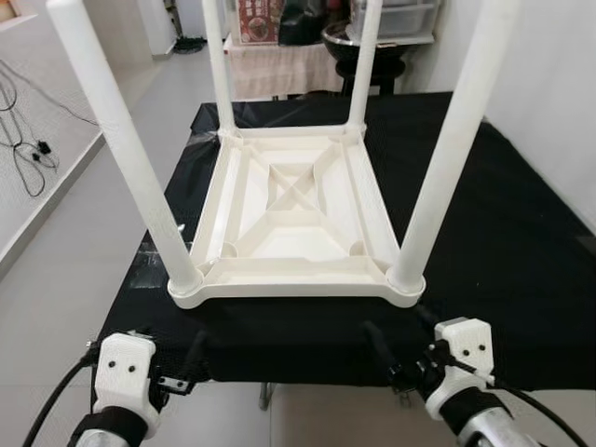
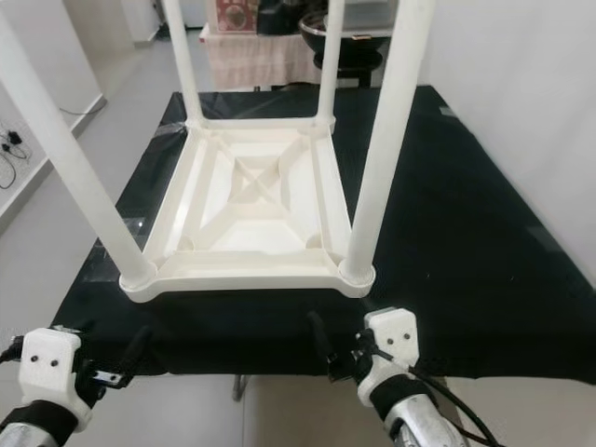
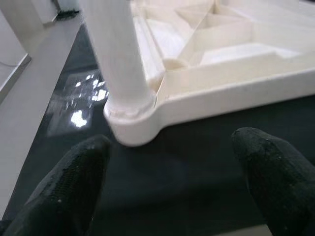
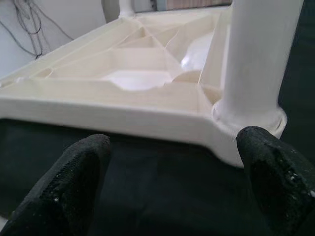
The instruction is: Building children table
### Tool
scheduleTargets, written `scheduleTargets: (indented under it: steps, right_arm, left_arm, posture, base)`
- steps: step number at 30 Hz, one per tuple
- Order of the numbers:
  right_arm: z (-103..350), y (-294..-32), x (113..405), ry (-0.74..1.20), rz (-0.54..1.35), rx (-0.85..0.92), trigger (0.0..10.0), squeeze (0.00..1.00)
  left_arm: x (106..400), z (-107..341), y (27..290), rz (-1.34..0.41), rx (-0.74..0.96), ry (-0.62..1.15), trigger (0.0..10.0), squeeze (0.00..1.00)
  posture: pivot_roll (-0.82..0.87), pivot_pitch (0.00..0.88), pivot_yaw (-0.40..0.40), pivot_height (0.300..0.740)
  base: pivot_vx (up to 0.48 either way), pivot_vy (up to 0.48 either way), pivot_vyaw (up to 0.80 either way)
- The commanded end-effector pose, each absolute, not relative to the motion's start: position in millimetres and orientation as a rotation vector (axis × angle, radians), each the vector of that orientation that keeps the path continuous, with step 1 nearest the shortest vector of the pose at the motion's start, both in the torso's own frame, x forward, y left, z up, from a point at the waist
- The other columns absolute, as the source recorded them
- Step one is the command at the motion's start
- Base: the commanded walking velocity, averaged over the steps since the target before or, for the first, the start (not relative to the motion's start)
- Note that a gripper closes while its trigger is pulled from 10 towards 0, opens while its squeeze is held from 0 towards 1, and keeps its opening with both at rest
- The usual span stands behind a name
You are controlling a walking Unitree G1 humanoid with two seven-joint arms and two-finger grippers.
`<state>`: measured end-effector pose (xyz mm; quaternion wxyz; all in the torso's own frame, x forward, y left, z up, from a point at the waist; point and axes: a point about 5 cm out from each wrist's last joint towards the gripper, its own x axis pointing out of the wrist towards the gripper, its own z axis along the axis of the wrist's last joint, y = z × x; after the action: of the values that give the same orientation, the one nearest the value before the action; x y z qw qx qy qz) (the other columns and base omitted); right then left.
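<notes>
A white plastic children's table (image 1: pixel 289 223) lies upside down on a black cloth (image 1: pixel 521 261), its ribbed underside facing up. All four white legs stand in the corner sockets; the near left leg (image 1: pixel 121 140) and near right leg (image 1: pixel 452 149) rise closest to me. My left gripper (image 3: pixel 167 167) hovers open at the cloth's front edge, just short of the near left corner (image 3: pixel 130 130). My right gripper (image 4: pixel 172 167) is open too, facing the near right corner (image 4: pixel 251 123). Neither gripper touches the table.
The black-covered surface ends right in front of my grippers (image 1: pixel 279 372), with grey floor below. Cables (image 1: pixel 23 149) hang against the wall at the left. A cloth-draped stand with a dark pot (image 1: pixel 279 65) sits behind. A white wall (image 1: pixel 549 93) runs along the right.
</notes>
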<state>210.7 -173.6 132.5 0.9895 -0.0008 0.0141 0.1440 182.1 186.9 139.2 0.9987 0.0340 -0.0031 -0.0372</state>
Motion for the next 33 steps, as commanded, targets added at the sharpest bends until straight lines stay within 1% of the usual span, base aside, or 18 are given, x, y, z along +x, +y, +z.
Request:
scheduleTargets:
  steps: [1, 4, 8, 9, 14, 19, 21, 30, 31, 32, 33]
  right_arm:
    - [134, -175, 210, 0.029, 0.278, 0.009, 10.0, 0.00]
    - [134, -174, 210, 0.022, 0.303, 0.018, 10.0, 0.00]
    - [135, -171, 208, 0.021, 0.333, 0.023, 10.0, 0.00]
    - [135, -169, 207, 0.018, 0.346, 0.044, 10.0, 0.00]
    - [134, -168, 207, 0.036, 0.376, 0.043, 10.0, 0.00]
    - [132, -166, 205, 0.043, 0.428, 0.039, 10.0, 0.00]
    - [131, -166, 205, 0.047, 0.458, 0.036, 10.0, 0.00]
    - [132, -166, 202, 0.046, 0.513, 0.036, 10.0, 0.00]
    - [135, -165, 198, 0.038, 0.561, 0.042, 10.0, 0.00]
    - [135, -165, 198, 0.038, 0.561, 0.042, 10.0, 0.00]
    - [137, -163, 194, 0.044, 0.621, 0.064, 10.0, 0.00]
  left_arm:
    - [180, 141, 184, -0.078, 0.052, -0.010, 10.0, 0.00]
    - [181, 142, 184, -0.085, 0.051, -0.010, 10.0, 0.00]
    - [181, 142, 184, -0.085, 0.054, -0.012, 10.0, 0.00]
    - [181, 143, 184, -0.085, 0.055, -0.013, 10.0, 0.00]
    - [179, 143, 180, -0.118, 0.064, -0.010, 10.0, 0.00]
    - [178, 142, 174, -0.169, 0.078, 0.001, 10.0, 0.00]
    - [175, 142, 169, -0.216, 0.097, 0.002, 10.0, 0.00]
    - [175, 142, 167, -0.243, 0.096, 0.002, 10.0, 0.00]
    - [177, 144, 168, -0.268, 0.095, -0.012, 10.0, 0.00]
    - [177, 144, 168, -0.268, 0.095, -0.012, 10.0, 0.00]
    - [180, 145, 169, -0.281, 0.102, -0.021, 10.0, 0.00]
  posture:
    - [-0.03, 0.124, 0.021, 0.740]
    - [-0.03, 0.126, 0.026, 0.740]
    - [-0.03, 0.126, 0.026, 0.740]
    - [-0.02, 0.127, 0.029, 0.740]
    - [-0.02, 0.128, 0.030, 0.740]
    - [-0.02, 0.126, 0.029, 0.740]
    - [-0.01, 0.128, 0.028, 0.740]
    - [-0.02, 0.131, 0.026, 0.740]
    - [-0.02, 0.130, 0.026, 0.740]
    - [-0.02, 0.130, 0.026, 0.740]
    - [-0.03, 0.127, 0.024, 0.740]
  base:
    - [0.319, 0.000, 0.00]
    - [0.321, 0.000, 0.00]
    - [0.319, 0.000, 0.80]
    - [0.322, 0.000, 0.00]
    - [0.269, 0.000, 0.00]
    - [0.000, 0.000, 0.00]
    - [0.000, 0.000, 0.00]
    - [0.000, 0.000, 0.00]
    - [0.000, 0.000, 0.00]
    - [0.000, 0.000, 0.00]
    - [0.000, 0.000, 0.00]
